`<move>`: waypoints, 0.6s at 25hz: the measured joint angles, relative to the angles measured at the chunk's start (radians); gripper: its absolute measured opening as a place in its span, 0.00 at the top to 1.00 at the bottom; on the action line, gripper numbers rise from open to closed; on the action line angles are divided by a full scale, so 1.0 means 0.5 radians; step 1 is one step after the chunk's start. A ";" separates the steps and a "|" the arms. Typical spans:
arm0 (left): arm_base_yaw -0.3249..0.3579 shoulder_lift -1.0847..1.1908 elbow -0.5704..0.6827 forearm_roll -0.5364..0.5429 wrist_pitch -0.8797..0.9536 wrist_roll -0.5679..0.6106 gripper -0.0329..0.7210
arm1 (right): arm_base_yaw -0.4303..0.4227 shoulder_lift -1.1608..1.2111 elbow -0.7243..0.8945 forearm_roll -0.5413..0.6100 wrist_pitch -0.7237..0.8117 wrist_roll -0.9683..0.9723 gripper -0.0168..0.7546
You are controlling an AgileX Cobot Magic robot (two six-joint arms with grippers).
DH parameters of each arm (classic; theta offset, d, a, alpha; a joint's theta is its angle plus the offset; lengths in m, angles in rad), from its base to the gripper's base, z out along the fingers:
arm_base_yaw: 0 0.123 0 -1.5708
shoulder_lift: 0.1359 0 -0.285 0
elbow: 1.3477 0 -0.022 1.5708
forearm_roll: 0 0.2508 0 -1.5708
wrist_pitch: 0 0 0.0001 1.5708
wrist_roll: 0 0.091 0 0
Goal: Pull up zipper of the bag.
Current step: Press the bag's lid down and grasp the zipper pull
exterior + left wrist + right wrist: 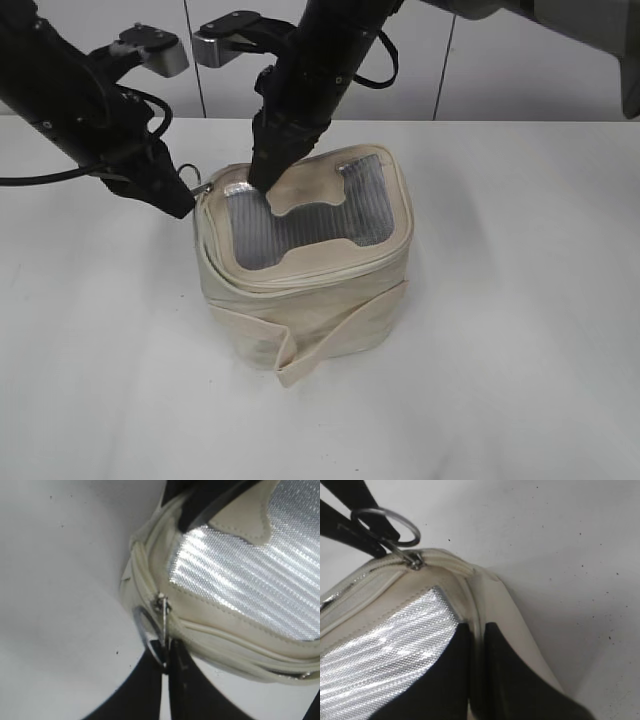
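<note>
Left gripper (pixel 167 652) pinching zipper (pixel 161 611), bag (pixel 300 290) upright

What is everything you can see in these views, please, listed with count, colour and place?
bag: one, cream, standing on the table near the middle, lid up.
panel on the lid: one, grey ribbed and shiny, bone-shaped.
strap: one, cream, wrapped around the bag's body, its loose end hanging at the front.
zipper: one, cream track along the lid rim, silver pull at the bag's left corner, with a silver ring on it.
table: one, white.
left gripper: one, black, shut on the zipper pull at the bag's left corner.
right gripper: one, black, shut, pinching the bag's edge seam near the lid's rear left.
</note>
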 joint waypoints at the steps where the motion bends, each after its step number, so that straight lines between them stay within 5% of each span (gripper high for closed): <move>1: -0.008 0.000 -0.002 0.029 0.002 -0.033 0.95 | 0.000 0.000 0.000 -0.002 0.000 0.007 0.91; 15: -0.028 -0.002 -0.003 0.073 0.286 -0.187 0.95 | -0.044 0.000 0.000 -0.030 -0.016 0.178 0.91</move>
